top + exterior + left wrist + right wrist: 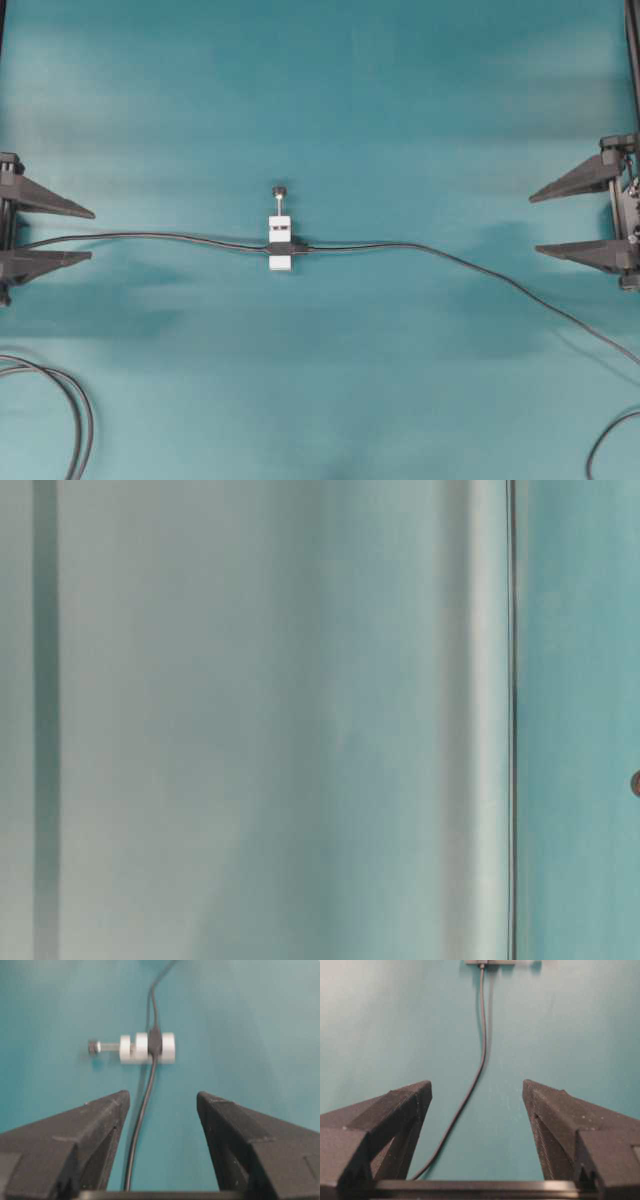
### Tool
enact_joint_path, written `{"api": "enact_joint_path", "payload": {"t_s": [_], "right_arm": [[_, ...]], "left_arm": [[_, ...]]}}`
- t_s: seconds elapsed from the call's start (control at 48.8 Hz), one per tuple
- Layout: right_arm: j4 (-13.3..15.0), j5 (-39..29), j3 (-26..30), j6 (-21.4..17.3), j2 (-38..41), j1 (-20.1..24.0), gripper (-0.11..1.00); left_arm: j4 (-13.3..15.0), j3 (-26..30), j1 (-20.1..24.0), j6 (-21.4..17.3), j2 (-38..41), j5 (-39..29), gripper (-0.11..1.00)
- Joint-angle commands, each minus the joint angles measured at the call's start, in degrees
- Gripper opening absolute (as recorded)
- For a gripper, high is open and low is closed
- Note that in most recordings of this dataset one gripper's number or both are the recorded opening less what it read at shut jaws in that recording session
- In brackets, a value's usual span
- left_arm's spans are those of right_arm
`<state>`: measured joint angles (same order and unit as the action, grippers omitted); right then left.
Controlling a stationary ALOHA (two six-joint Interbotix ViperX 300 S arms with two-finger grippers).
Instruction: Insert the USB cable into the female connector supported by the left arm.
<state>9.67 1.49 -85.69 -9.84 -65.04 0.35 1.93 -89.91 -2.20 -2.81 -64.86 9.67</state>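
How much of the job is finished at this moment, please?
Everything looks done. The white connector lies at mid-table with black cable running off both sides. The left gripper and right gripper sit at the edges, jaws open and empty. Left: nothing.

White female connector [280, 244] laid flat at counter centre, pin pointed away, black-banded, USB cable [470, 268] trailed rightward from it, plug tip undiscernible

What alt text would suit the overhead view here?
A white female connector lies mid-table on teal cloth, thin black cables running from it toward both sides. The open left gripper and open right gripper sit at the edges, holding nothing.
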Motion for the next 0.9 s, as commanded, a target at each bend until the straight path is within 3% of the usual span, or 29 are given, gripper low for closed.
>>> {"api": "enact_joint_path", "payload": {"t_s": [0.0, 0.882], "right_arm": [[0.1, 0.3, 0.8, 0.0, 0.3, -0.1, 0.77], [0.2, 0.3, 0.8, 0.0, 0.3, -0.1, 0.77]], "left_arm": [[-0.2, 0.8, 0.1, 0.2, 0.5, -1.8, 0.73], [-0.2, 0.7, 0.1, -0.1, 0.5, -1.7, 0.73]]}}
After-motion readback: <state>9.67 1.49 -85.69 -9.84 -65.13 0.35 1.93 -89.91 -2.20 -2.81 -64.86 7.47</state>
